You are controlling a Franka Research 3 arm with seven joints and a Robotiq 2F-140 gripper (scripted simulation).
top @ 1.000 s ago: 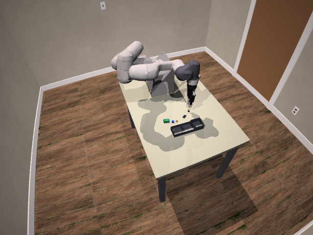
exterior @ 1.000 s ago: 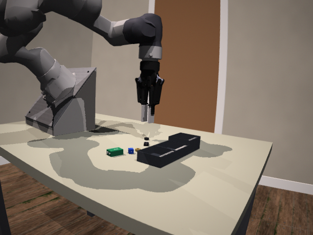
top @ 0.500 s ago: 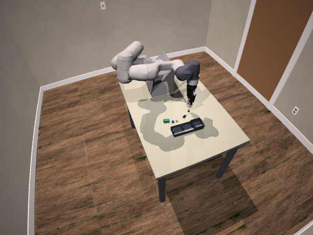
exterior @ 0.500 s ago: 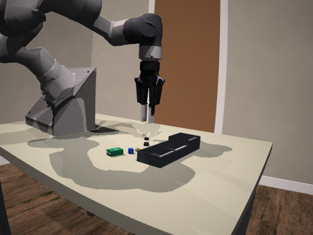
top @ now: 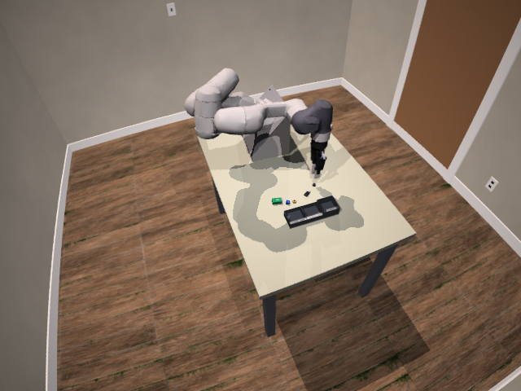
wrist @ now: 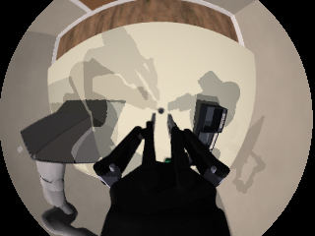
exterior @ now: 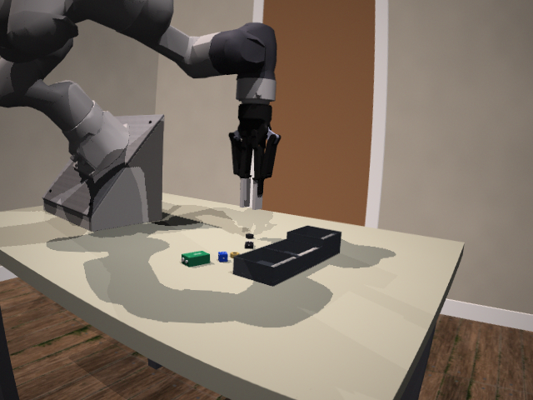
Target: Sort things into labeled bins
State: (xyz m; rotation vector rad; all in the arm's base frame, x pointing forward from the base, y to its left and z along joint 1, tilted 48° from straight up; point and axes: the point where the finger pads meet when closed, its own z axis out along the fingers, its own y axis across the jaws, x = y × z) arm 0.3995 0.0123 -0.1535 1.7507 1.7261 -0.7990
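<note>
Table [top: 336, 248] [exterior: 366, 301] [wrist: 133, 54], bearing black bins [top: 287, 219] [exterior: 275, 275] [wrist: 201, 115] joined in a row. Claw [top: 316, 175] [exterior: 251, 207] [wrist: 161, 118], above the table, slightly parted, grasping nothing. Green box [top: 277, 200] [exterior: 196, 258], blue cube [top: 287, 202] [exterior: 222, 256] and yellow ring, beside the bins. Small black disc [top: 313, 184] [exterior: 249, 236] [wrist: 160, 110], below the claw, untouched.

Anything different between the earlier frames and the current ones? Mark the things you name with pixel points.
Nothing visibly changed. The claw [top: 315, 177] [exterior: 251, 208] [wrist: 161, 118] hangs in the same place, slightly open, with nothing taken or let go. The green block [top: 277, 200] [exterior: 196, 258], blue cube [top: 287, 202] [exterior: 222, 257] and black bins [top: 287, 219] [exterior: 252, 274] [wrist: 200, 114] stayed put.
</note>
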